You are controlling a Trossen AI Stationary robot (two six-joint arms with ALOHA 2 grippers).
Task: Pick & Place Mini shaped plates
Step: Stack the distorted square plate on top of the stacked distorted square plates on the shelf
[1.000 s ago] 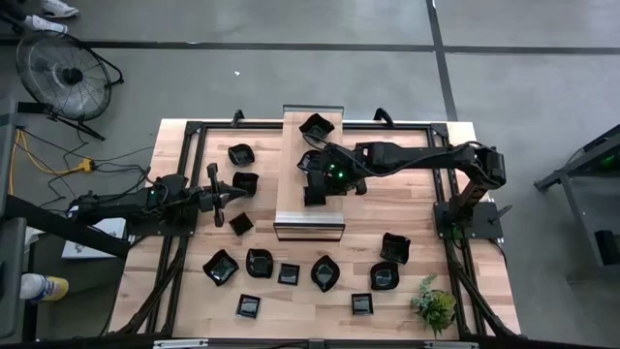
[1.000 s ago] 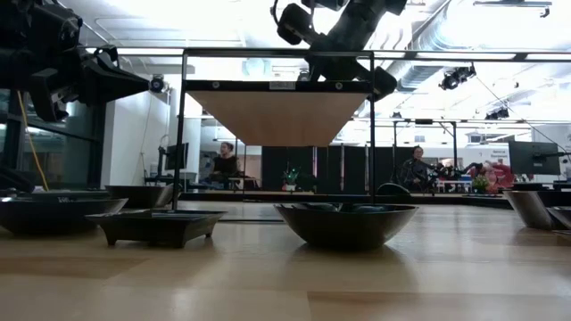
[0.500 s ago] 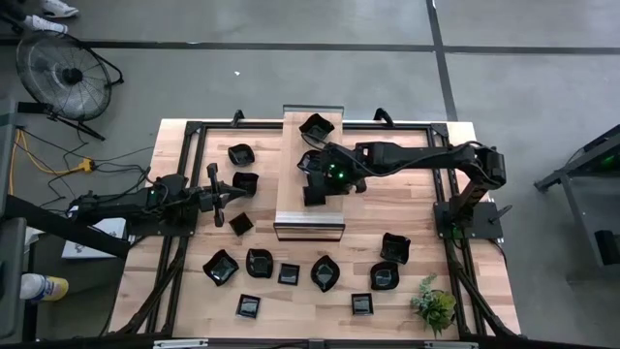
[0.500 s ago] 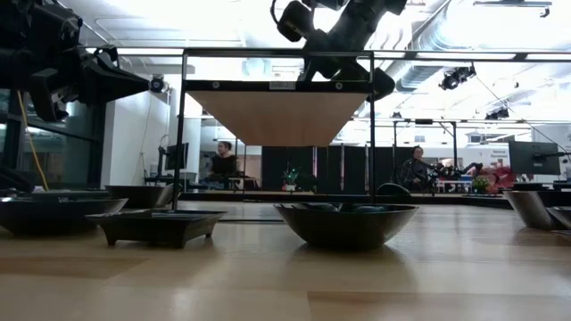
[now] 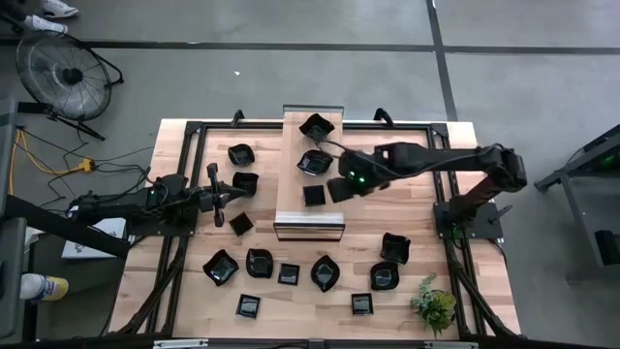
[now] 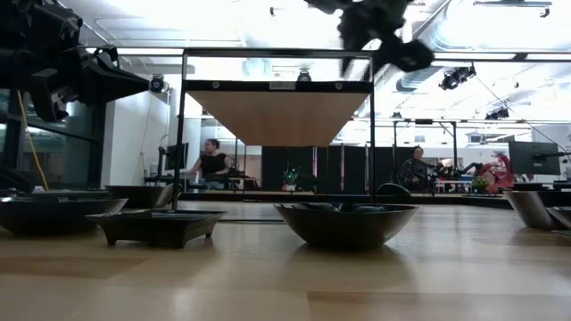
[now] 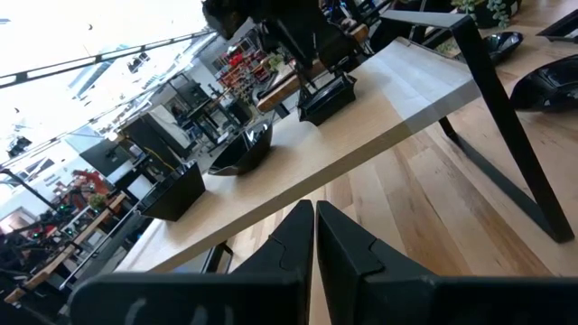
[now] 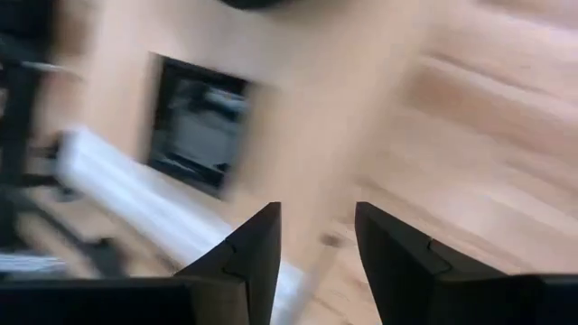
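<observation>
Three black mini shaped plates stand on the raised wooden platform (image 5: 291,208): one at the far end (image 5: 315,126), one in the middle (image 5: 314,162) and a square one (image 5: 314,195) nearer the front. My right gripper (image 5: 336,188) hovers open just right of the square plate (image 8: 194,126), holding nothing. My left gripper (image 5: 231,197) waits shut left of the platform, above the table; its wrist view (image 7: 314,239) looks along the platform at the three plates.
Several more black plates lie on the table: left of the platform (image 5: 240,153), (image 5: 245,182), (image 5: 240,223), and in a near row (image 5: 259,262), (image 5: 325,272), (image 5: 385,275). A small green plant (image 5: 433,303) stands at the near right corner. A black frame (image 5: 194,131) rims the table.
My right gripper has opened and let go of the square plate, which stays flat on the platform. The gripper has then drawn back toward the table's right edge, clear of the plate.
</observation>
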